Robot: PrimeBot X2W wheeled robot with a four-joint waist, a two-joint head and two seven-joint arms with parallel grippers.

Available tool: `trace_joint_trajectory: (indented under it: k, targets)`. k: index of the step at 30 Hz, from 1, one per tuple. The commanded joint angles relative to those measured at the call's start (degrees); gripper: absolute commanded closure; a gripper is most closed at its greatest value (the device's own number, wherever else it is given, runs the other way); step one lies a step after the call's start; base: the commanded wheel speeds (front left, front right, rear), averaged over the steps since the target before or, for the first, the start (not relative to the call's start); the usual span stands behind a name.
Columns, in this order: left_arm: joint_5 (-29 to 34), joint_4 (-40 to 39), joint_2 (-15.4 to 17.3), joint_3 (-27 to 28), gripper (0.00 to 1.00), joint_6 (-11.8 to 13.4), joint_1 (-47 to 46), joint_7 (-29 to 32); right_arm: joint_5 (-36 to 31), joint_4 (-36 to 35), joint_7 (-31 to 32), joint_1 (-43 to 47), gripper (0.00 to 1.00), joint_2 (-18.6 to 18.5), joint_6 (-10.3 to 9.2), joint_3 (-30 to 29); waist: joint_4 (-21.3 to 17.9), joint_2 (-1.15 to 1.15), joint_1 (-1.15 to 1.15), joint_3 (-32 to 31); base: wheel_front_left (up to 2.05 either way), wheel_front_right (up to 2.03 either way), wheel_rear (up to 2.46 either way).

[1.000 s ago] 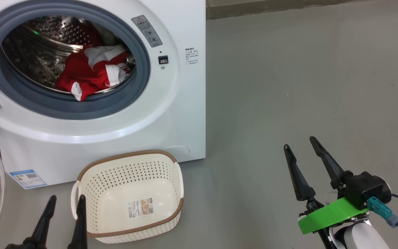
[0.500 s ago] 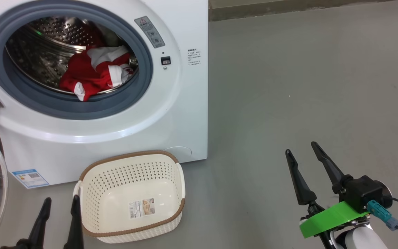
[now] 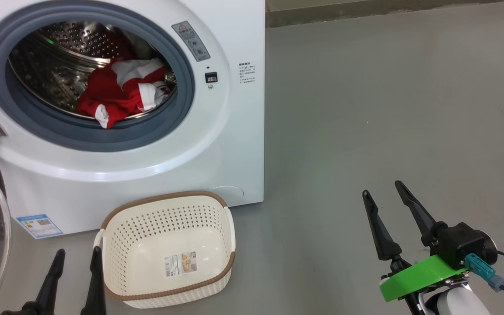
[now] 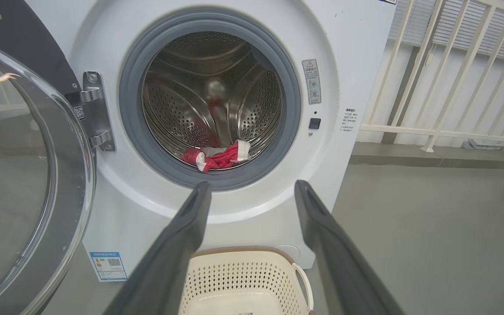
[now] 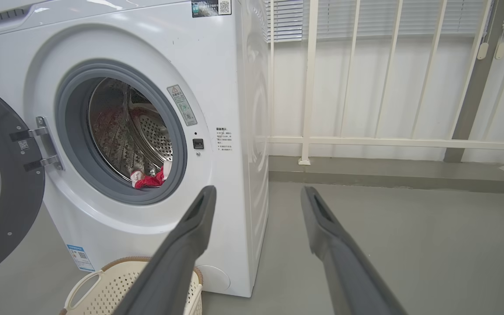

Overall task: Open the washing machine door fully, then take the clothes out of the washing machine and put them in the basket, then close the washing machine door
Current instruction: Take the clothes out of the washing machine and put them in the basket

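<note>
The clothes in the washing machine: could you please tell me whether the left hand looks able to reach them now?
Probably yes: the washing machine door is swung aside, the clothes lie near the front lip, and the open left hand points at them, with only the basket below.

One washing machine (image 3: 217, 144), one door (image 4: 24, 166), one basket (image 3: 164, 199), one clothes heap (image 3: 112, 94), two tools (image 3: 79, 250) (image 3: 381, 187).

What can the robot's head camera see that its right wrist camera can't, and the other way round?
Head view: the paper label inside the basket, the left gripper, a green bracket. Right wrist view: a white railing and window blinds. Both: the washing machine, its open door, the red clothes, the basket.
</note>
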Motion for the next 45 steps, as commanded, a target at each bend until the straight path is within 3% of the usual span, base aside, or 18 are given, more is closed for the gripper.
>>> trace_joint_trajectory:
  k: [1,21,45]
  targets:
    - [0.6,-1.1,0.7,2.2,0.0,-0.3,-2.5,-0.3,-0.6,-1.3,-0.4,-1.0,0.0,0.1,0.39,1.5,0.0,0.0,0.0,0.0,0.64,-0.64,0.0]
    - [0.4,-3.9,0.2,3.3,0.0,-0.3,-3.4,-0.3,0.0,-1.3,-0.4,-1.1,0.0,0.1,0.39,1.7,0.4,0.0,0.0,0.7,1.48,-1.48,0.0]
    - [2.8,-3.0,-0.7,3.7,0.0,-0.3,-3.8,-0.3,0.5,-2.0,-0.4,-1.1,0.0,0.1,0.39,1.9,0.3,0.0,0.0,0.7,0.13,-0.13,0.0]
